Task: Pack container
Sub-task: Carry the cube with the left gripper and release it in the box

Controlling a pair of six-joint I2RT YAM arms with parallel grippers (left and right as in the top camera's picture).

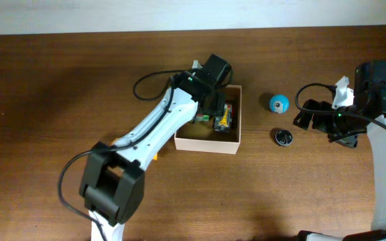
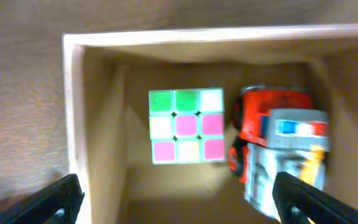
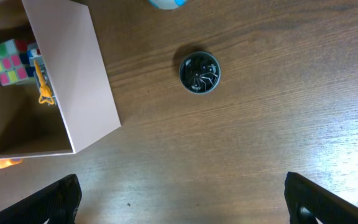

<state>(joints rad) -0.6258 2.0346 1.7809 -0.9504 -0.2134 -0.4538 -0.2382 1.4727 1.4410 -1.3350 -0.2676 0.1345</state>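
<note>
While the left claw [image 2: 178, 196] is hovering wide open over the box [image 2: 73, 93], a colour cube [image 2: 186, 126] and a red toy truck [image 2: 278, 149] are lying inside, just below it. The right claw [image 3: 180, 193] is hanging wide open, with a black round tin [image 3: 199, 73] lying ahead of it and the box sitting ahead to its left.

cube [image 2: 186, 126] and toy truck [image 2: 278, 149] crowd one end of the container [image 2: 73, 93]; its remaining floor lies bare.

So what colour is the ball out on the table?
The ball is light blue, best seen in the overhead view.
</note>
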